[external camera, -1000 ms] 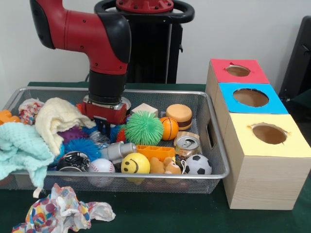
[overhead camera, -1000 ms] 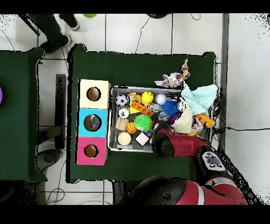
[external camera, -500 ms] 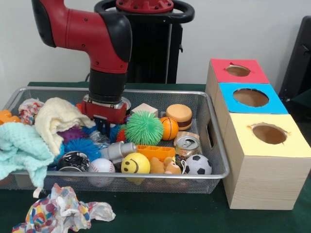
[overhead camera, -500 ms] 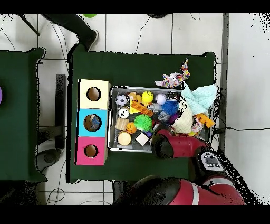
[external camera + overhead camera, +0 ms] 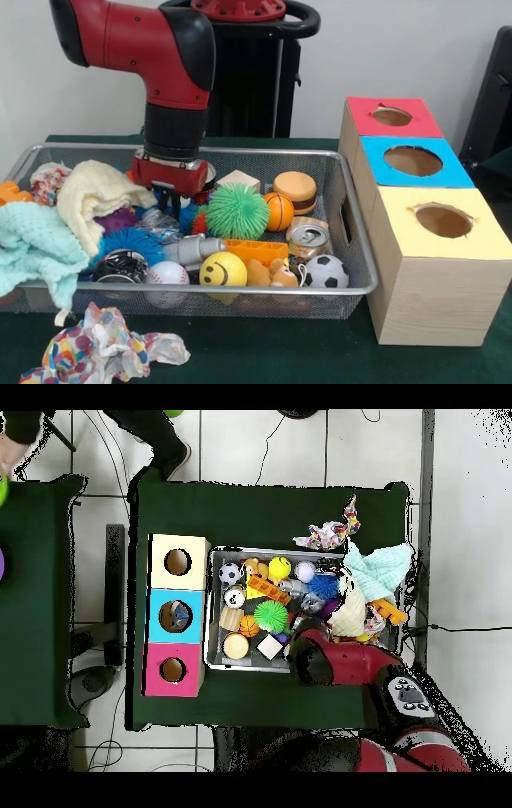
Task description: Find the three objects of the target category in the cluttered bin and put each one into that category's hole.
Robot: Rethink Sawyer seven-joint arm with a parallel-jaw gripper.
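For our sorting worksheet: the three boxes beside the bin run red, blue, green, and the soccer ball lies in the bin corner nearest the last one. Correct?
Not quite. The last box is yellow, not green, as the front view shows. The boxes run red, blue, yellow, and the soccer ball lies in the bin corner nearest it.

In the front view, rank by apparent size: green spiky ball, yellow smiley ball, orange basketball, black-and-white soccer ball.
1. Green spiky ball
2. Yellow smiley ball
3. Black-and-white soccer ball, partly hidden and nearer the camera, so unsure against
4. Orange basketball
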